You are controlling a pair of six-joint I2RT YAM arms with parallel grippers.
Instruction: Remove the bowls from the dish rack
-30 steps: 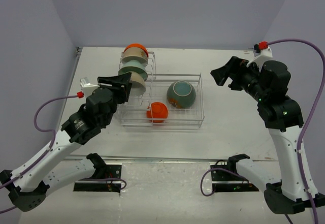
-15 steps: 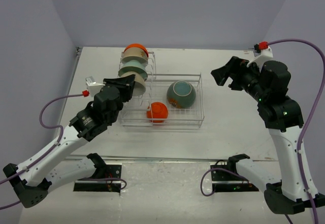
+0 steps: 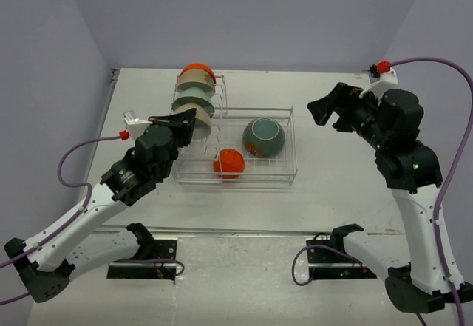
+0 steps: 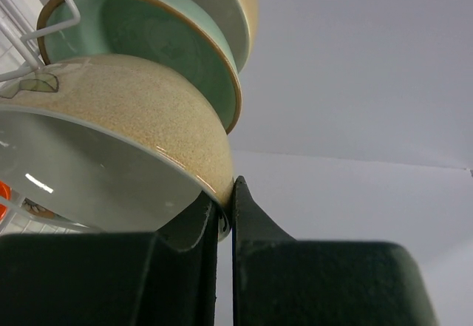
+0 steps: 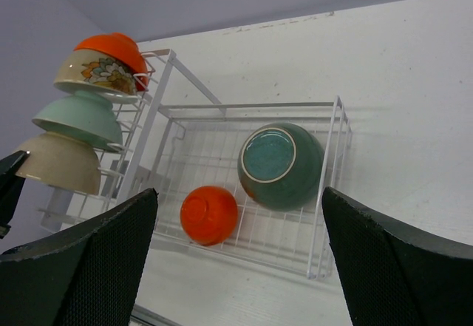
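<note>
Six bowls [image 3: 264, 137] sat in the rack [image 3: 293, 150], four slotted, two loose. Only the left wrist view showed the left hand [image 4: 225, 202] pinching the rim of the cream bowl [image 4: 133, 111]; right hand [image 3: 319, 111] released.

White table [image 3: 340, 171], seen from above: a wire dish rack [image 3: 266, 175] stands directly on it, left of centre, its long side parallel to the near edge, its taller slotted end at the left
</note>
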